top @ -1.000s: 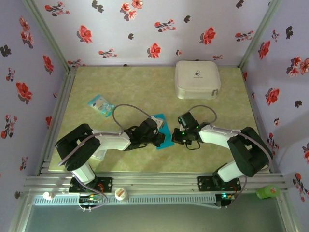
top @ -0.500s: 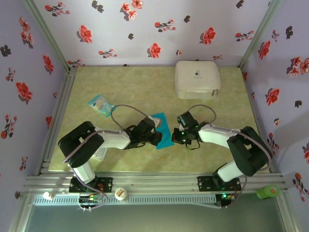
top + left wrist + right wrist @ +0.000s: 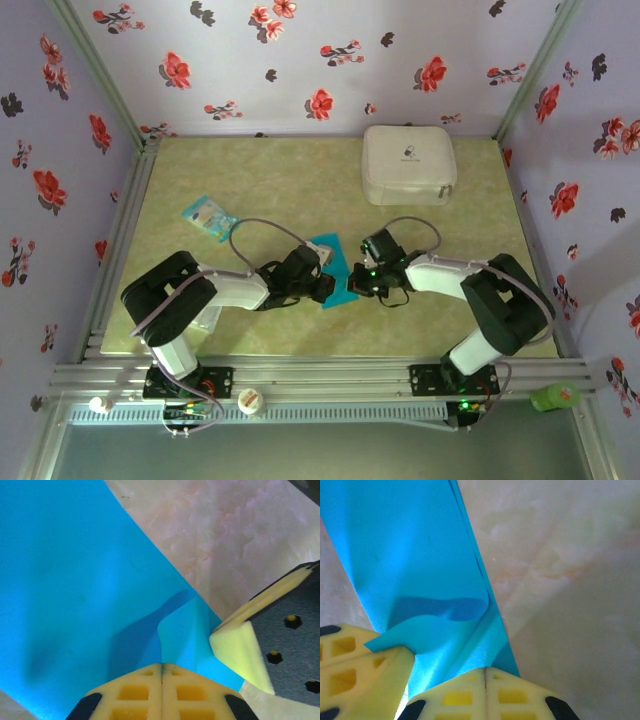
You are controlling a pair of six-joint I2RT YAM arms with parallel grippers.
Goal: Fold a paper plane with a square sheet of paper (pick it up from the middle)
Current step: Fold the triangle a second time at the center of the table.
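Note:
The square sheet of paper (image 3: 330, 256) is teal-blue, folded and creased, and lies on the table between my two grippers. My left gripper (image 3: 326, 290) comes at it from the left. In the left wrist view the paper (image 3: 75, 580) has a raised flap whose edge runs straight into the seam of the shut left gripper (image 3: 162, 666). My right gripper (image 3: 354, 283) meets the paper from the right. The right wrist view has the right gripper (image 3: 485, 670) shut, tips down on the edge of the paper (image 3: 410, 545). The grippers hide whether it has a paper plane's point.
A white case (image 3: 408, 165) stands at the back right of the table (image 3: 280, 180). A small pale-blue packet (image 3: 208, 218) lies at the left. A clear plastic packet (image 3: 205, 320) sits under the left arm. Both arms stretch low across the front half.
The left gripper drew back a little to the left. The right gripper slid left until its tips reached the paper. Both stayed shut.

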